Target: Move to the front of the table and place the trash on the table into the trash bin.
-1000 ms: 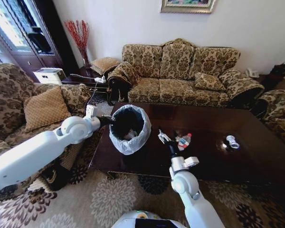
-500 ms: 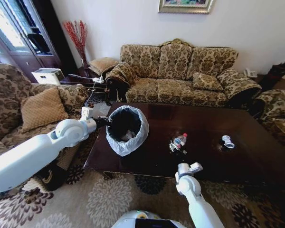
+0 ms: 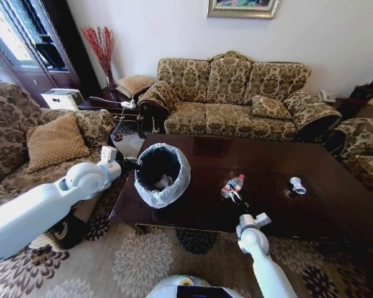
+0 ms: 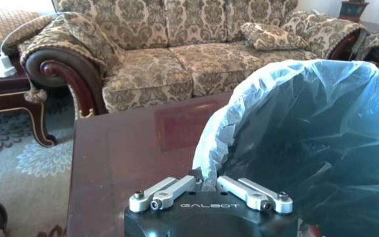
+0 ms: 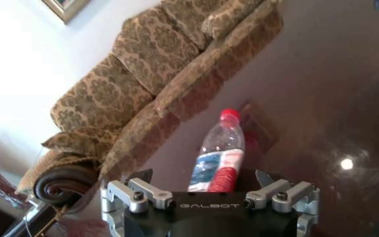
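The trash bin (image 3: pixel 162 174), lined with a whitish bag, stands on the left end of the dark table (image 3: pixel 270 160). My left gripper (image 3: pixel 132 164) is shut on its rim; in the left wrist view the fingers (image 4: pixel 176 186) pinch the bag's edge (image 4: pixel 206 163). A white scrap (image 3: pixel 165 180) lies inside the bin. A clear bottle with a red label (image 3: pixel 231 185) lies mid-table. My right gripper (image 3: pixel 238 197) is open at the bottle's near end, and in the right wrist view the bottle (image 5: pixel 219 150) lies between the spread fingers (image 5: pixel 140 177). A small crushed bottle (image 3: pixel 296 184) lies further right.
A patterned sofa (image 3: pixel 236 93) runs behind the table and an armchair (image 3: pixel 43 136) stands at the left. Another chair (image 3: pixel 367 149) is at the right. A patterned rug (image 3: pixel 143 261) covers the floor before the table's front edge.
The right arm has drawn back toward the table's front edge and its gripper has swung from left of the bottle to its near end. The view has shifted slightly.
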